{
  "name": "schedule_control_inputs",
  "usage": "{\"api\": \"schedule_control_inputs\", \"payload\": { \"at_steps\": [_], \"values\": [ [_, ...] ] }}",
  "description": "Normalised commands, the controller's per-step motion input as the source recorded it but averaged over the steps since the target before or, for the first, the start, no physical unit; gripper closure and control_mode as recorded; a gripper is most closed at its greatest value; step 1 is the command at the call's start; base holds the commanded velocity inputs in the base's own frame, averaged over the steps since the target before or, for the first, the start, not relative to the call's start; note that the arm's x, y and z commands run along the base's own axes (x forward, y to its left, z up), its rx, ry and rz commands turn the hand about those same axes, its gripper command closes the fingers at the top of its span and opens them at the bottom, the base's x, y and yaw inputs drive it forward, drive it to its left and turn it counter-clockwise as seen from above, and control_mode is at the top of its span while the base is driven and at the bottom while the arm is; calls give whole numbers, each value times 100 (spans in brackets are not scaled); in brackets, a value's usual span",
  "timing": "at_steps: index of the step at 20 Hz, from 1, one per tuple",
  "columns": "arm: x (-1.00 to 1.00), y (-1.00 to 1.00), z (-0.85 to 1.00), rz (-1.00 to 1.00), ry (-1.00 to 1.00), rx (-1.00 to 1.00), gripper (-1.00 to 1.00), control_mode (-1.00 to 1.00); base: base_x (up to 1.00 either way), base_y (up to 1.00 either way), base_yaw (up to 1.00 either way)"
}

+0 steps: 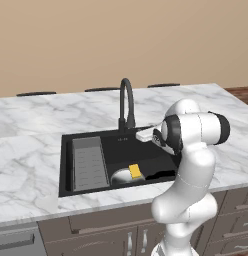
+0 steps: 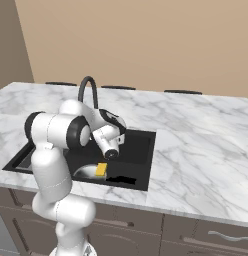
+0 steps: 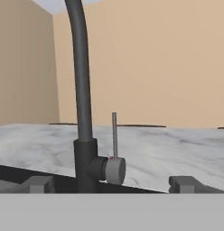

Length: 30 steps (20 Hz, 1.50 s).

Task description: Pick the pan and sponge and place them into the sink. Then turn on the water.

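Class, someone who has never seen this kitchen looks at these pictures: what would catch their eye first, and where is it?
The big white robot arm fills the foreground, bent over the black sink set in the marble counter. Inside the sink, near its front edge, a yellow sponge lies on a silver pan. At the sink's back rim stands the tall black faucet, with the open gripper facing its side lever.
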Motion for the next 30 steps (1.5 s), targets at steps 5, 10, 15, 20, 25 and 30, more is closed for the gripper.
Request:
{"api": "schedule_control_inputs", "payload": {
  "at_steps": [5, 10, 15, 20, 25, 30],
  "values": [
    [16, 4, 4, 0, -4, -1, -100, -100, 0, 0, 0],
    [18, 9, 5, -1, -1, -2, -100, -100, 0, 0, 0],
    [29, 4, 0, -1, 3, 0, -100, -100, 0, 0, 0],
    [24, 1, 0, 0, 1, 0, -100, -100, 0, 0, 0],
    [22, 0, 0, 0, 0, 0, -100, -100, 0, 0, 0],
    [17, 7, 0, 0, 0, 0, -100, -100, 0, 0, 0]
  ]
}}
